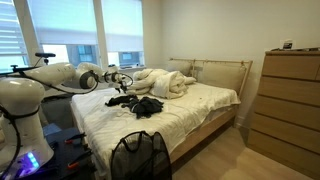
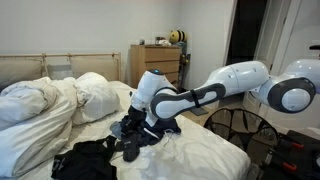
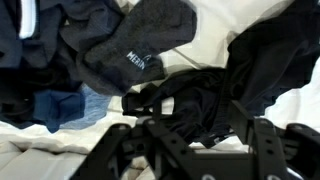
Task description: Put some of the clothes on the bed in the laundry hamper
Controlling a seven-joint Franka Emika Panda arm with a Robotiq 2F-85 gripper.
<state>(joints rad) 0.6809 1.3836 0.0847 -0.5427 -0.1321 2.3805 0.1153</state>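
Observation:
The clothes (image 1: 140, 104) lie as a dark heap on the white sheet of the bed (image 1: 205, 100), also seen in an exterior view as the clothes (image 2: 92, 160). My gripper (image 2: 127, 128) is above this heap. In the wrist view my gripper (image 3: 190, 140) is open, its fingers (image 3: 108, 148) spread wide on either side of a black garment (image 3: 200, 95) that lies loose between them. A grey garment with white lettering (image 3: 135, 50) and a blue one (image 3: 70, 108) lie just beyond. The black mesh laundry hamper (image 1: 140, 156) stands on the floor at the bed's foot.
A puffy cream duvet (image 1: 165, 82) is bunched near the headboard. A tall wooden dresser (image 1: 290, 100) stands beside the bed. In an exterior view the hamper's arched handles (image 2: 235, 125) show under my arm. Windows run along the wall behind the robot.

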